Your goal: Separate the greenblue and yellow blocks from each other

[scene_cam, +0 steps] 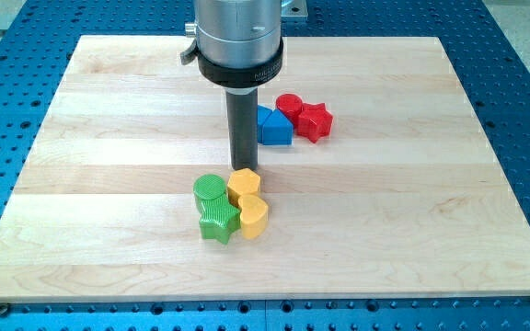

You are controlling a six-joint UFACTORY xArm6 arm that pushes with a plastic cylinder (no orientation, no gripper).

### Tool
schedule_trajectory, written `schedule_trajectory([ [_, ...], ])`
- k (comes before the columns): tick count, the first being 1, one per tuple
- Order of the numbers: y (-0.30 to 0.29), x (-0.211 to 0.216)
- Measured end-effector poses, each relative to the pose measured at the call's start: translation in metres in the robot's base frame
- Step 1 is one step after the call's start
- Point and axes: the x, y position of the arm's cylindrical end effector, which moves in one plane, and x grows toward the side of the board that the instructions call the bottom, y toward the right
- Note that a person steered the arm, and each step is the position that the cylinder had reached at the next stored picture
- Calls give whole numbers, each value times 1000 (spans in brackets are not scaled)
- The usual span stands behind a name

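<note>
My tip [244, 168] stands just above the yellow hexagon block [244, 185] in the view, touching or almost touching its top edge. A yellow heart block [253, 216] lies right below the hexagon. A green cylinder [210, 191] sits against the hexagon's left side. A green star [218, 221] lies below the cylinder, touching the yellow heart. These four blocks form one tight cluster at the board's lower middle. A blue block [272, 127] lies to the upper right of my tip, apart from the cluster.
A red cylinder [289, 107] and a red star [315, 120] sit against the blue block's right side. The wooden board [109, 138] lies on a blue perforated table [523, 92]. The arm's grey body [237, 37] hangs over the board's top middle.
</note>
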Motion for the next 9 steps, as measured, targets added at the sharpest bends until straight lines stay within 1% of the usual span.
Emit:
schedule_trajectory([
  [6,3,-4],
  [9,13,-4],
])
